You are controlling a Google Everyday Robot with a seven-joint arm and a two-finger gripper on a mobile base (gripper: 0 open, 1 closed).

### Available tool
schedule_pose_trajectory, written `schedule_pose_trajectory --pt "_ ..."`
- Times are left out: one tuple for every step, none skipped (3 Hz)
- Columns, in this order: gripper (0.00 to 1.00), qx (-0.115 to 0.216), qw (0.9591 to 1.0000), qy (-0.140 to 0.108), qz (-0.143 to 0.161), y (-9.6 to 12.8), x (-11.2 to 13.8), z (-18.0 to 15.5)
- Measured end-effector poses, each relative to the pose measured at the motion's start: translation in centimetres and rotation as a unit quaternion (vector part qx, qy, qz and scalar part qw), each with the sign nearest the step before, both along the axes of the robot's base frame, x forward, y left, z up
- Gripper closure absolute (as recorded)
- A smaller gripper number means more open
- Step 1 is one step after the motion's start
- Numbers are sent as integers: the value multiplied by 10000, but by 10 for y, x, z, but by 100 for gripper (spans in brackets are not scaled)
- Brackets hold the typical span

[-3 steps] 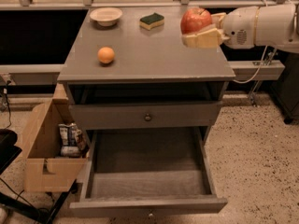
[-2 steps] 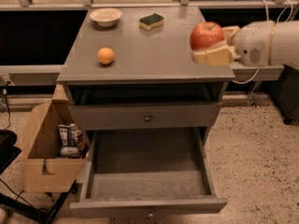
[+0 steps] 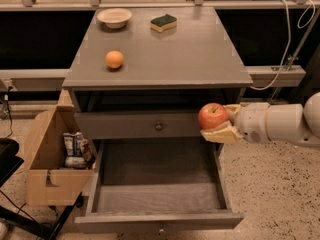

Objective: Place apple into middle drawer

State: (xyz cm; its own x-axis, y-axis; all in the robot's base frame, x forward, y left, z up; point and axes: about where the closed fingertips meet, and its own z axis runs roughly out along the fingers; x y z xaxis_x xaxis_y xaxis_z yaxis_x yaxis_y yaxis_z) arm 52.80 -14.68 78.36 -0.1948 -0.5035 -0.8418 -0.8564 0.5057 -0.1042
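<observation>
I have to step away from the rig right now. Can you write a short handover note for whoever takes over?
Gripper: shut on the apple, held in the air in front of the right end of the upper drawer front, roughly above the right rear corner of the middle drawer.
Middle drawer: pulled open, nothing in it.
Done: drawer open, apple grasped.
Left: bring the apple over the drawer floor, lower it, release it, pull the arm clear.
</observation>
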Motion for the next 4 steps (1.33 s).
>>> schedule_pose_trajectory --pt "100 5 10000 -17 -3 0 1 2" --pt "100 56 9999 76 91 16 4 -4" --pt "100 390 9978 418 324 65 1 -48" --pt "100 561 9936 801 571 117 -5 -104"
